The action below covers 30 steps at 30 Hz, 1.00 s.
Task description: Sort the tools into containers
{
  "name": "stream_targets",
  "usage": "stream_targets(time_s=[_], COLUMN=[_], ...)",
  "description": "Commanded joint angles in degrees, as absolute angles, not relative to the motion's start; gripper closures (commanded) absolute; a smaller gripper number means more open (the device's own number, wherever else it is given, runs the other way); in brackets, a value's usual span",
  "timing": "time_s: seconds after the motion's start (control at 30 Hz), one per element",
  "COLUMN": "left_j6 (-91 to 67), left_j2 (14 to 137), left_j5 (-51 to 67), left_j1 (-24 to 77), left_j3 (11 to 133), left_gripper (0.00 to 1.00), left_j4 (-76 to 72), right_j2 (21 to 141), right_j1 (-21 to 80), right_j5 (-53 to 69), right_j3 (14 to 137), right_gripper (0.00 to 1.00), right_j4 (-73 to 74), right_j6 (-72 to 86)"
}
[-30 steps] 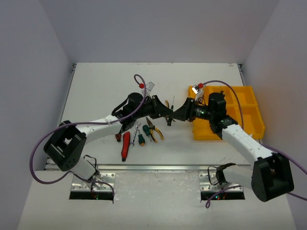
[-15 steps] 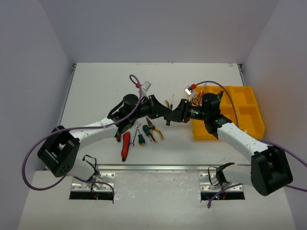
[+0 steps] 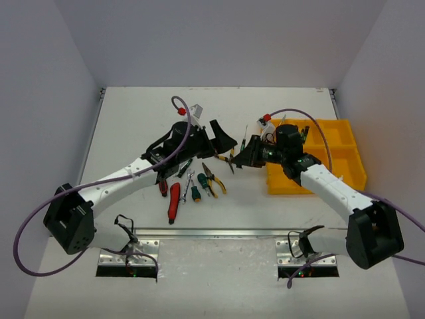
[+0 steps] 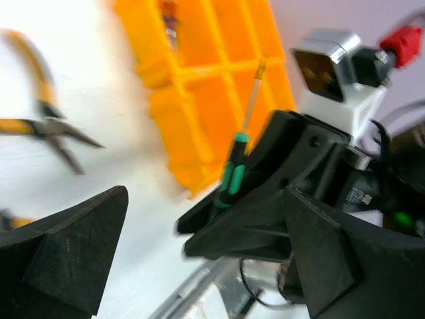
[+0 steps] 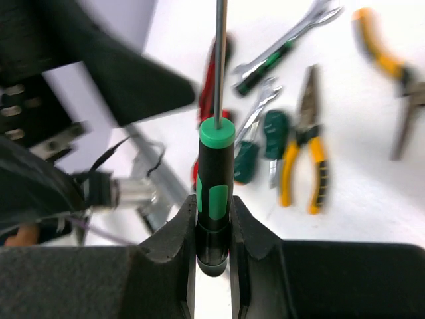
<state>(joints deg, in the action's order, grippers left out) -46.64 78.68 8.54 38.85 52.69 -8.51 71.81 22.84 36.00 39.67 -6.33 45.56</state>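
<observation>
Midair beside tray (image 3: 346, 158), right gripper (image 5: 214, 222) clamps screwdriver (image 5: 216, 176) by its handle, shaft forward. Left gripper (image 3: 221, 137) gapes empty above tools (image 3: 199, 183). I'd swing over a compartment, keeping it level, lower, then release.

One yellow tray (image 3: 345, 181) is counted, two yellow-handled pliers (image 5: 304, 149), two stubby green screwdrivers (image 5: 273, 134) plus one long green-black screwdriver (image 5: 214, 193), at least two silver wrenches (image 5: 265, 96), and two red-handled pieces (image 3: 174, 201) are spotted on the bench (image 3: 133, 119), fwiw.
</observation>
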Motion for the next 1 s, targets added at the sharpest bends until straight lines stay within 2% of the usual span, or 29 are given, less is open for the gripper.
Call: stream_targets(time_s=[0.0, 0.07, 0.1, 0.3, 0.6, 0.8, 0.9, 0.97], left_j6=[-42.22, -41.82, -39.83, -32.84, -21.99, -19.89, -19.82, -19.82], left_j2=[70.21, 66.7, 64.31, 55.15, 53.67, 51.05, 51.33, 51.59], left_j5=[-15.27, -18.11, -20.42, -26.91, -25.86, -25.01, -24.09, -24.12], left_j1=[36.59, 35.52, 34.81, 34.45, 34.28, 34.28, 34.28, 34.24], left_j3=[59.73, 60.19, 60.13, 60.73, 60.03, 53.99, 52.74, 52.34], left_gripper=[0.0, 0.0, 0.0, 0.0, 0.0, 0.0, 0.0, 0.0], left_j4=[16.42, 21.41, 24.45, 33.63, 39.51, 35.79, 34.72, 34.32], right_j2=[73.22, 74.79, 75.95, 87.02, 103.92, 110.0, 110.78, 109.75], right_j1=[15.05, 10.2, 5.87, -2.13, -5.57, -5.7, -5.71, -5.67], right_j5=[21.8, 19.01, 13.35, -5.83, -12.08, -13.41, -13.36, -12.93], right_j3=[47.96, 49.54, 52.12, 64.14, 82.94, 88.16, 88.94, 88.64], right_gripper=[1.0, 1.0, 1.0, 1.0, 0.98, 0.67, 0.6, 0.44], right_j4=[8.26, 11.17, 14.72, 24.55, 34.4, 36.51, 37.53, 37.79], right_j6=[37.68, 36.26, 34.13, 28.23, 23.12, 23.19, 23.47, 23.73])
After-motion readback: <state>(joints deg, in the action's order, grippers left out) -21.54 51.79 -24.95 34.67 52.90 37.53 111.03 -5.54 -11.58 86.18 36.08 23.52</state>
